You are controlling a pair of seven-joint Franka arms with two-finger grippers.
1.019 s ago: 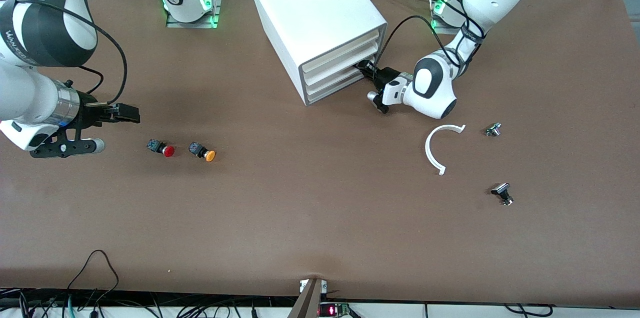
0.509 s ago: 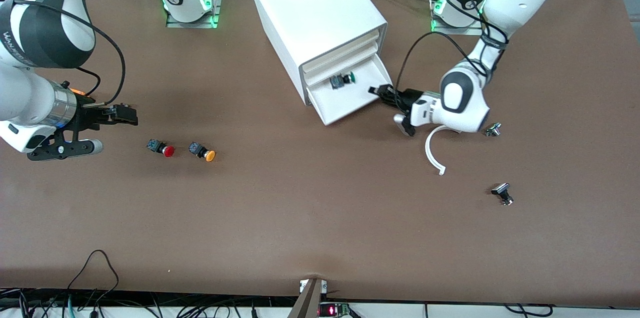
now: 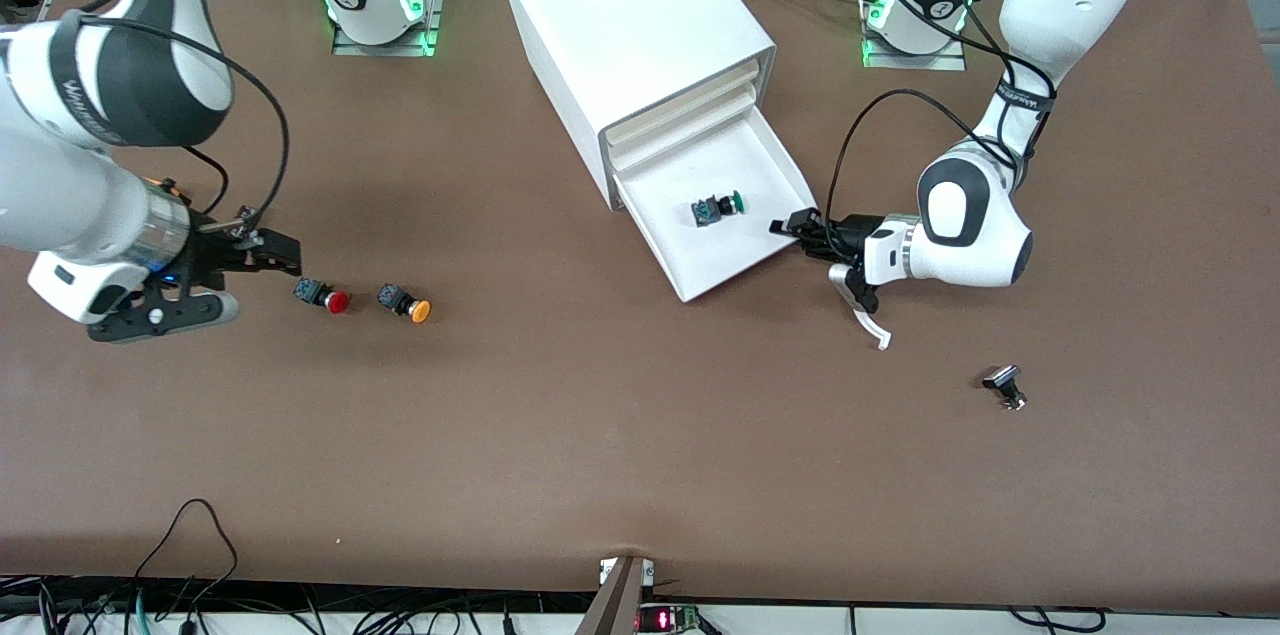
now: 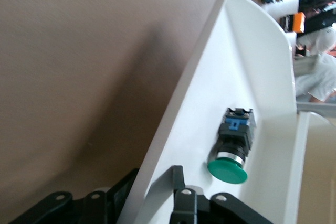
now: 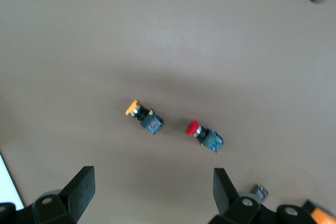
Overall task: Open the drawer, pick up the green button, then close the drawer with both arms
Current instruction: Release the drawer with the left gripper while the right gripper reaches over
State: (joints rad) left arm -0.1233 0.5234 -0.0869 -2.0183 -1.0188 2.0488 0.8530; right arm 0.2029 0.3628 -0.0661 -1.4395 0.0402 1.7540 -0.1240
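Front view shows me the drawer [image 3: 730,215] pulled out of the cabinet [image 3: 630,35], with the green button [image 3: 716,209] lying inside it. My left gripper [image 3: 800,227] sits at the drawer's front edge, its fingers straddling that wall, not clamped. My right gripper [image 3: 270,250] hangs wide open and empty over the table beside the red button [image 3: 325,296] and orange button [image 3: 405,302].

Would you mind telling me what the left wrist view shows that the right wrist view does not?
Only the left wrist view shows the green button lying in the pulled-out drawer, with the left gripper at the drawer's front edge. Only the right wrist view shows the open right gripper over bare table. Both show the red button and orange button.
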